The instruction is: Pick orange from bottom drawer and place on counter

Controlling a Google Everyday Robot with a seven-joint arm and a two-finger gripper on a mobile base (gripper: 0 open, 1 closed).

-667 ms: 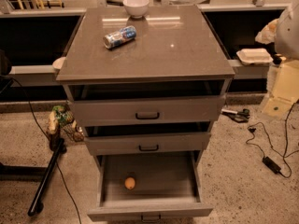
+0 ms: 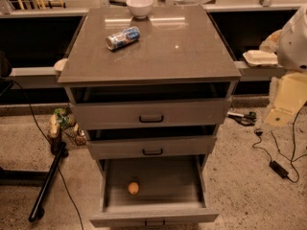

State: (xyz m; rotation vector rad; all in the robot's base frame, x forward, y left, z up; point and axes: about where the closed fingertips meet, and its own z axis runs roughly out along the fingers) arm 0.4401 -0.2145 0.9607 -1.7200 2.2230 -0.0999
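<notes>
Here's the cabinet, dead centre of the frame: a square counter [image 2: 177, 51], glossy grey-brown, catching light streaks near its far edge. On it, at the top of the frame, sits a round white bowl [image 2: 139, 6]; just below and left of that, a soda can [image 2: 123, 37] lies on its side, shiny metal with a blue label.

Down the front come three flat matte grey drawers with small dark handles. The top drawer [image 2: 151, 113] and the middle drawer [image 2: 152, 147] are shallow, each with a dark gap above it. The bottom drawer [image 2: 153, 217] is pulled wide open, a deep plain grey box, and the orange [image 2: 133, 188] sits in it, small, round and smooth, left of centre on the drawer floor, alone.

The gripper [image 2: 287, 102] is a pale cream blocky shape at the right edge, well apart from the orange; spread or closed, I cannot tell.

The floor [image 2: 240, 186] is speckled stone.
</notes>
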